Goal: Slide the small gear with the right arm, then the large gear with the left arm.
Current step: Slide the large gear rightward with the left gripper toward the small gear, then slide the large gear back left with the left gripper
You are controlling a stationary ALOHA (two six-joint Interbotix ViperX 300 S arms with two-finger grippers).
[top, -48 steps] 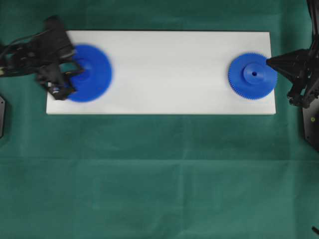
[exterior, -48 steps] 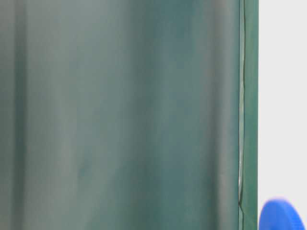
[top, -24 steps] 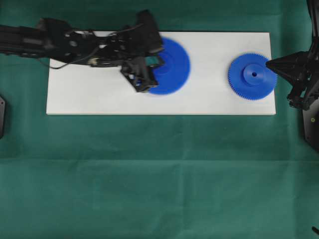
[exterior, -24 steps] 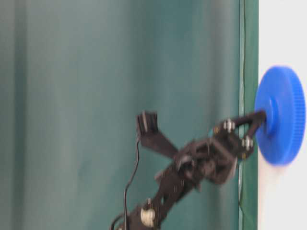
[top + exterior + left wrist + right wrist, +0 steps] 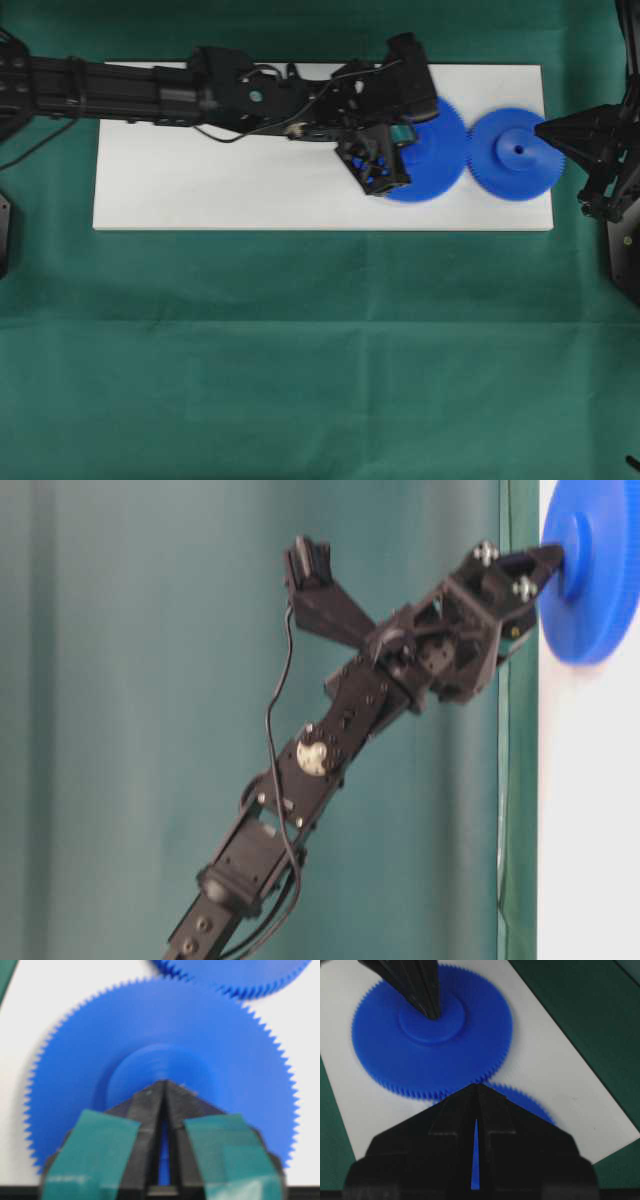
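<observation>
The large gear lies flat on the white board, its teeth meeting those of the small gear to its right. My left gripper, with teal patches, is shut, its pointed tip pressed on the large gear's hub. In the left wrist view the left gripper points at the large gear's hub, with the small gear beyond. The all-black right gripper is shut, its tip at the small gear's right edge. From the right wrist, the right gripper covers most of the small gear, with the large gear behind.
The left arm stretches across the board's back left half. Green cloth surrounds the board. The right arm's base stands beyond the board's right end. The side view shows the left arm and the large gear.
The left gripper has pushed the large gear rightward along the board, from its left end to the small gear. The small gear shifted slightly right. The right arm has not moved.
</observation>
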